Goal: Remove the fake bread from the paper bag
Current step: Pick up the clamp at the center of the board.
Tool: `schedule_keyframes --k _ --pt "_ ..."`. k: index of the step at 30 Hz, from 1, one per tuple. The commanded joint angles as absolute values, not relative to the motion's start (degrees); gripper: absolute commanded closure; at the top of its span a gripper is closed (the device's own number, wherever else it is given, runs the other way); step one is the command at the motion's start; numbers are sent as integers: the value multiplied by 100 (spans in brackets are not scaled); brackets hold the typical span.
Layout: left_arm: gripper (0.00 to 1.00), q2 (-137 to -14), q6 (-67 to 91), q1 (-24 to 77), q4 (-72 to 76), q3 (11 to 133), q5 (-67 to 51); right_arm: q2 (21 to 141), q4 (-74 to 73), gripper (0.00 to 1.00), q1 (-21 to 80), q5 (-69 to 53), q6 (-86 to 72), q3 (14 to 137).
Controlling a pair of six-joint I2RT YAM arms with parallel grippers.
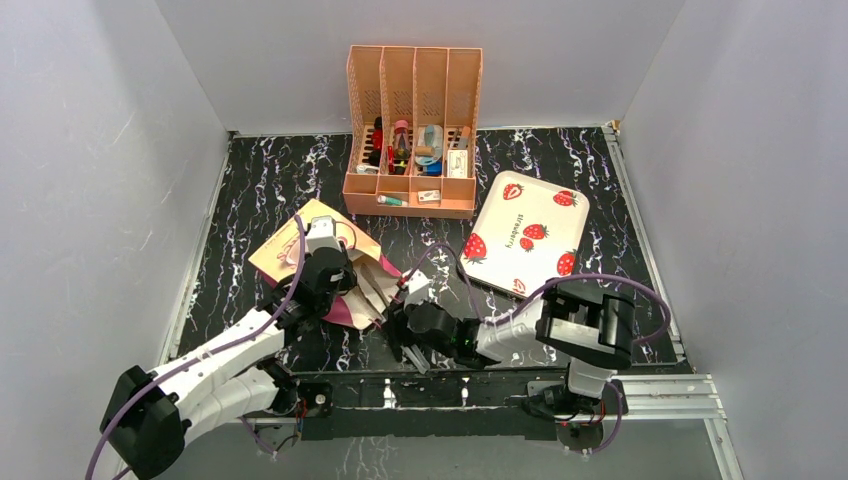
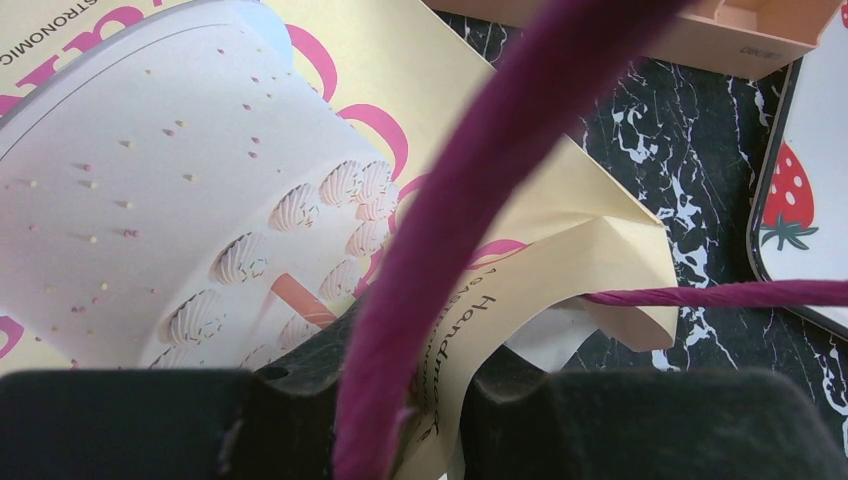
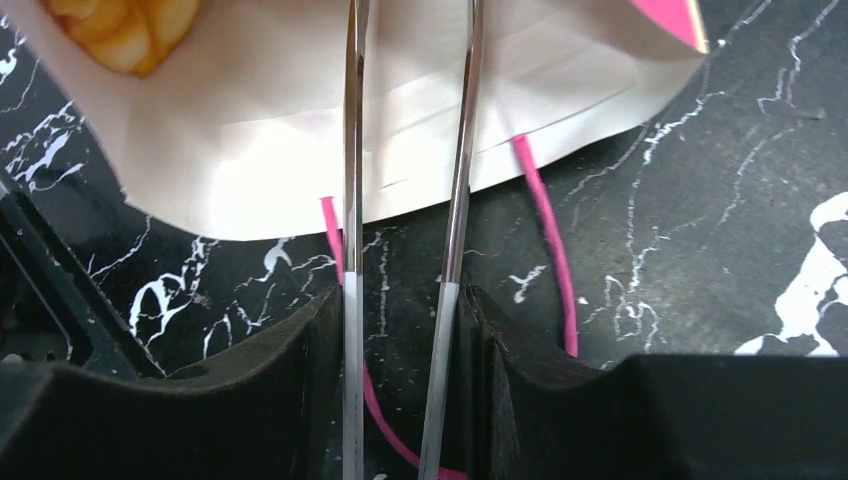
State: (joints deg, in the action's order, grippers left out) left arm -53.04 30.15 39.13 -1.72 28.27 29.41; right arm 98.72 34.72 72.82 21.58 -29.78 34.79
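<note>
The tan paper bag (image 1: pixel 300 250) lies on its side at the left, its mouth facing right. In the left wrist view its cake-print face (image 2: pixel 150 180) covers the left part of the frame. My left gripper (image 1: pixel 340 280) is shut on the bag's top rim, with the "Handmade" paper strip pinched between its fingers (image 2: pixel 440 370). A magenta cord handle (image 2: pixel 450 200) crosses in front. My right gripper (image 1: pixel 402 302) is at the bag's mouth and shut on metal tongs (image 3: pixel 353 200), whose two blades reach into the bag (image 3: pixel 450 100). A golden piece of fake bread (image 3: pixel 125 25) shows inside the bag, left of the blades.
A peach plastic organiser (image 1: pixel 413 130) with small items stands at the back centre. A white strawberry tray (image 1: pixel 525 235) lies to the right of the bag and also shows in the left wrist view (image 2: pixel 800 200). A pink cord handle (image 3: pixel 550 230) lies on the black marbled table.
</note>
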Motion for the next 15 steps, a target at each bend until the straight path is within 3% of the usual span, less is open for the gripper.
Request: schedule_keyframes --k 1,15 --pt "84 -5091 2991 3937 -300 3008 3115 9535 3308 61 6981 1718 -3469 3589" --pt "81 -5105 2992 3938 -293 3083 3244 9058 3068 61 6357 301 -4158 3797"
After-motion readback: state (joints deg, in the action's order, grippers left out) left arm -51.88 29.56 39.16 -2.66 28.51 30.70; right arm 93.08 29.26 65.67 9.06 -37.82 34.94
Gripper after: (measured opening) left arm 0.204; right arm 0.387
